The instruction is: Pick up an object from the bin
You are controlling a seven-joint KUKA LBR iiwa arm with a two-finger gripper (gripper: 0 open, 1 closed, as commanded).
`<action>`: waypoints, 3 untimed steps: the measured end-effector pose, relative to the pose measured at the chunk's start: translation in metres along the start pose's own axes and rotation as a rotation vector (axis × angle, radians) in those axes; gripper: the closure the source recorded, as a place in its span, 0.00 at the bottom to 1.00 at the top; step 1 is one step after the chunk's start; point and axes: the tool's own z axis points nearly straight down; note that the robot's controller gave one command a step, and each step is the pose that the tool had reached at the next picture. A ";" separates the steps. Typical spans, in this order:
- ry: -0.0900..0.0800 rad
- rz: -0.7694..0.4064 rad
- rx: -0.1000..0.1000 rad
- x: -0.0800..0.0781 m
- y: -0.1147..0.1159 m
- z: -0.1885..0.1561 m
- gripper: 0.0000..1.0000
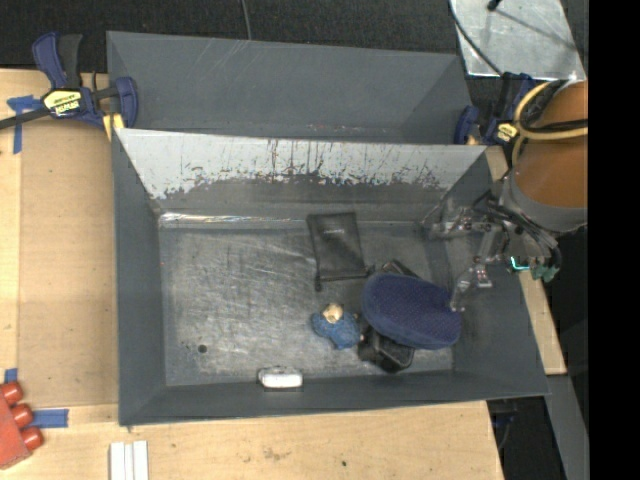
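Remote station, bin inventory, reading from left to right.

Container: I am looking down into one grey metal bin [135,268], a single compartment with sloping walls. Dark streaks are running down its far wall.

Contents:

1. Small white oblong piece [281,377]. It is lying flat at the near edge of the floor, left of centre and well apart from the other things.

2. Dark grey flat slab [335,246], rectangular. It is lying near the middle of the floor toward the far wall, turned slightly askew.

3. Small blue figure [335,326] with a pale cream top. It is lying in front of the slab, just beside the left edge of item 4. I cannot tell whether the two are touching.

4. Dark blue domed thing [410,311], rounded like a cushion and the largest item. It is sitting right of centre and partly covering item 5.

5. Black thing [385,354]. It is poking out from under the near edge of the dome, and I cannot make out its shape.

Robot: the gripper [452,266] is hanging over the bin's right slope, reaching in from the right. Its metal fingers [465,293] are standing spread apart with nothing between them. The lower one is pointing down just beside the upper right edge of the blue dome, the nearest item to it.
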 end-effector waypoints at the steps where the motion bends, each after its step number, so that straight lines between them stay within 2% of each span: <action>1: -0.020 -0.290 0.013 0.005 0.014 0.097 0.00; 2: -0.008 -0.291 0.011 0.007 0.013 0.097 1.00; 3: -0.015 -0.568 0.005 -0.022 0.045 -0.051 1.00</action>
